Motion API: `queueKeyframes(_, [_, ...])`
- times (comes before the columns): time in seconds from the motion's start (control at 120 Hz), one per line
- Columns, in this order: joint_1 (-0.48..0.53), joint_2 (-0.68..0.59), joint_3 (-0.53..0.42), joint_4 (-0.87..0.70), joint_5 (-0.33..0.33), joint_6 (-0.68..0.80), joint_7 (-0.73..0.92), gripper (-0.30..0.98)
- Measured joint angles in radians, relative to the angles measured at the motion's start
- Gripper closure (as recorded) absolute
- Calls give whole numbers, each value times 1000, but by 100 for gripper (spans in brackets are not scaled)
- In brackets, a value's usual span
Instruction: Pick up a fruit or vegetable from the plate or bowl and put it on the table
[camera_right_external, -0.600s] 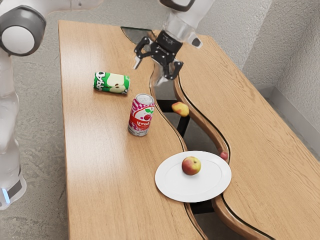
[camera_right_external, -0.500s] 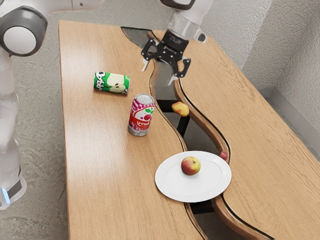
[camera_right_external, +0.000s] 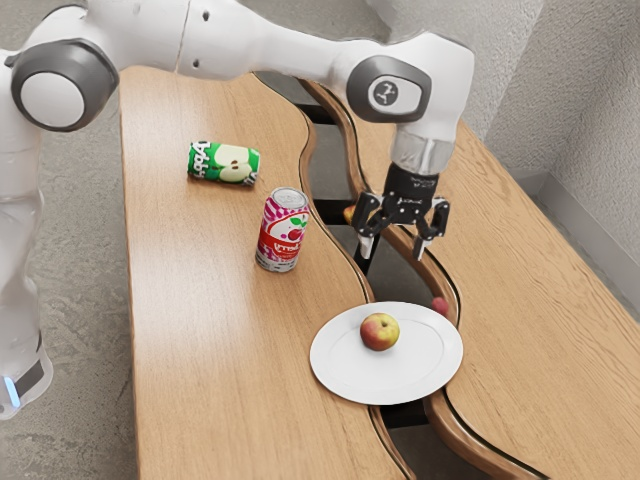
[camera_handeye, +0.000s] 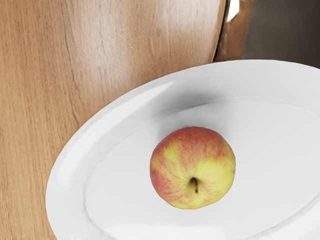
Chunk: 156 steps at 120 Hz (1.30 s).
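Note:
My black gripper (camera_right_external: 394, 248) is open above the table's dark channel, its fingertips pointing down and nothing between them. It stands higher than the white oval plate (camera_right_external: 425, 372) and beyond its far rim. A red-yellow apple (camera_right_external: 379, 332) rests on the plate, apart from the gripper. In the wrist view the apple (camera_handeye: 192, 167) shows its stem, with the plate (camera_handeye: 125, 182) around it.
A red-pink can (camera_right_external: 281, 232) stands upright on the wooden table (camera_right_external: 220, 330); a green can (camera_right_external: 224, 163) lies farther back. A yellowish fruit (camera_right_external: 349, 214) is partly behind the gripper. A small red fruit (camera_right_external: 440, 305) sits beside the plate.
My gripper has moved from the far end of the table toward the plate and now points more straight down. The arm reaches across the exterior view's top. The apple is still on the plate.

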Motion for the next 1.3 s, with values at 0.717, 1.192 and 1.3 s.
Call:
queueKeyframes(0.717, [-32, -12, 13, -307, -137, 391, -220, 0])
queueKeyframes(1.192, [-23, 23, 5, -330, -144, 445, -216, 0])
queueKeyframes(1.3, [-23, 46, 5, -330, -152, 451, -213, 0])
